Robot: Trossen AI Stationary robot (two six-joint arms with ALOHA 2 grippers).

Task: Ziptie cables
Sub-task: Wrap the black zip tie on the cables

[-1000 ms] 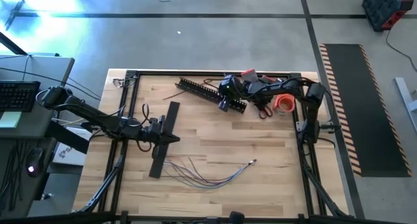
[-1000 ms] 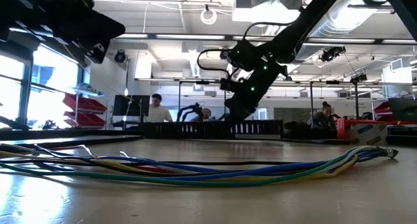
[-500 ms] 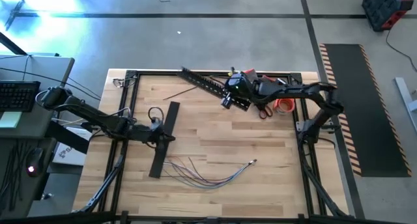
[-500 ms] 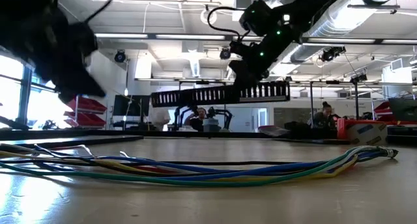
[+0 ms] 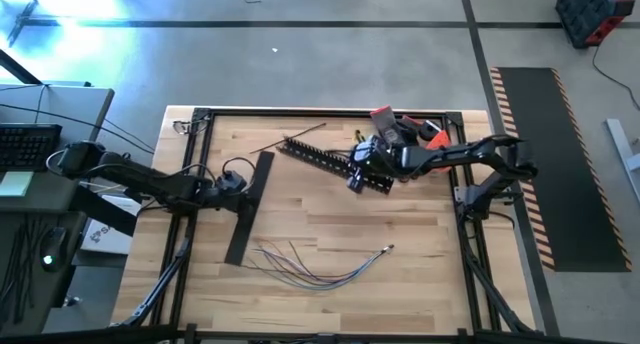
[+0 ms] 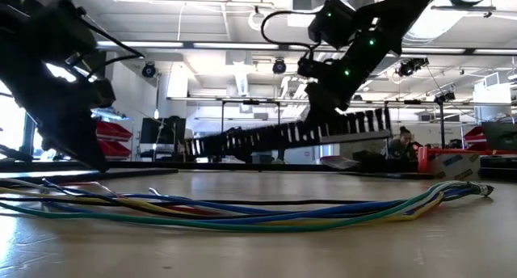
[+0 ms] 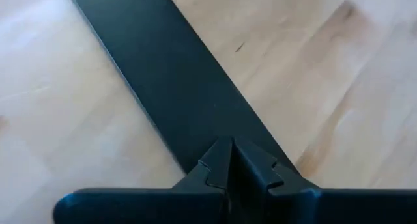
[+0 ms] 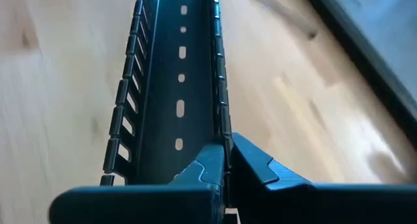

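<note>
The cables (image 5: 320, 272), thin pale, reddish and dark wires, lie loose on the wooden table near its front edge and fill the foreground of the low view (image 6: 242, 213). My right gripper (image 5: 358, 176) is shut on a rigid black comb-toothed channel (image 5: 320, 156) above the table's far middle. My left gripper (image 5: 238, 181) is shut, pointing steeply down over a flat black strip (image 5: 248, 214) that lies on the table's left part. In the left wrist view its fingertips (image 7: 231, 155) stand over the strip (image 7: 176, 87). My right gripper holds the channel by one toothed side wall (image 8: 219, 120), nearer its middle than its end, with one finger inside the trough and one outside. The fingers slant down and lie along the channel. The channel (image 6: 283, 135) hangs clear of the table, its longer end lower. My left gripper: I cannot tell whether its shut tips touch the strip.
A black frame (image 5: 200, 114) runs around the tabletop. At the far right lie red-handled scissors and an orange tape roll (image 5: 432, 139), partly under the right arm. A thin dark stick (image 5: 290, 136) lies by the far edge. People stand in the room beyond the table.
My right gripper has lifted the channel off the table at the far edge and carried it toward the near edge; it now hangs tilted. My left gripper has sunk toward the strip's far end, tipping to point steeply down. Both stay shut.
</note>
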